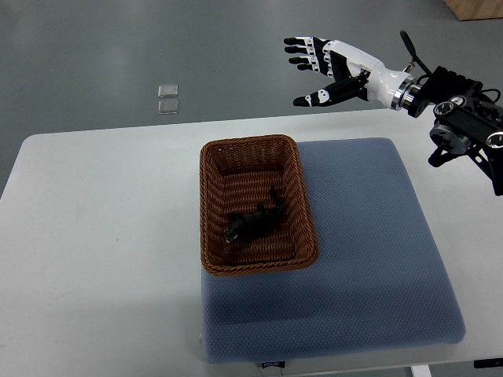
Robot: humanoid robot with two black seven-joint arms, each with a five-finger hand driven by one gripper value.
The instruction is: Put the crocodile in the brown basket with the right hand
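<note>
Lying in the brown basket, a dark crocodile (small, sprawled); right hand empty, fingers spread.

Dark crocodile lies inside the brown basket (woven wicker).

The dark crocodile lies inside the brown basket, which rests on the left part of a blue cushion on the white table, while the right hand hovers empty, fingers spread, beyond the table's far edge.
</note>
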